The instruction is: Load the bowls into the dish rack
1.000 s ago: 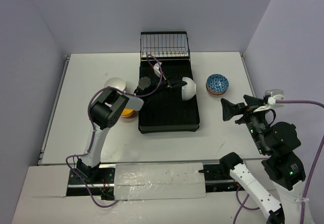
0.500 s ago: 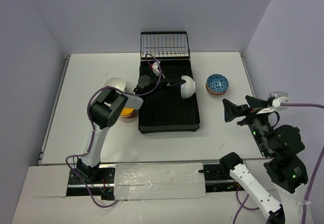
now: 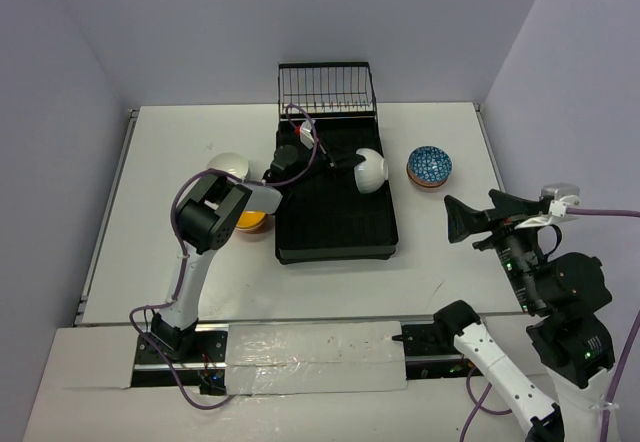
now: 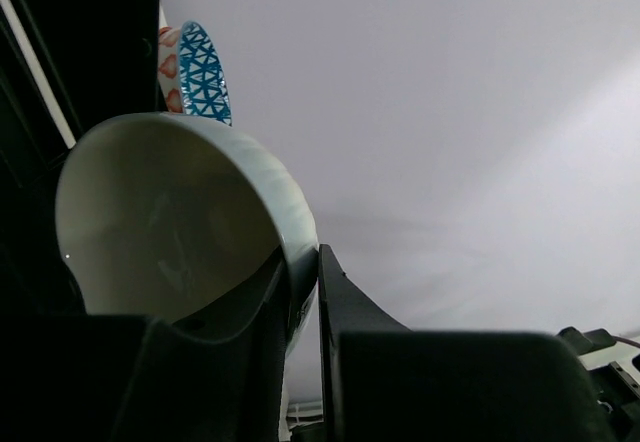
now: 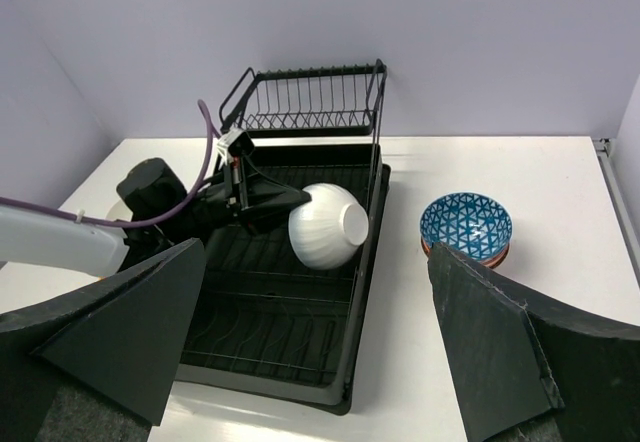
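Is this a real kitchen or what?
Likely a robot test booth, not a kitchen. Plain walls box in a white table, a left arm and right arm stand at its near edge, with a dish rack and blue bowl on it.

We're looking at a white table (image 3: 150,252) boxed in by plain lavender walls (image 3: 300,12). Soft, even light falls across it, with only faint shadows.

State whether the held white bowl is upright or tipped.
Tipped: the white bowl lies mouth sideways, rim pinched in the left claw.
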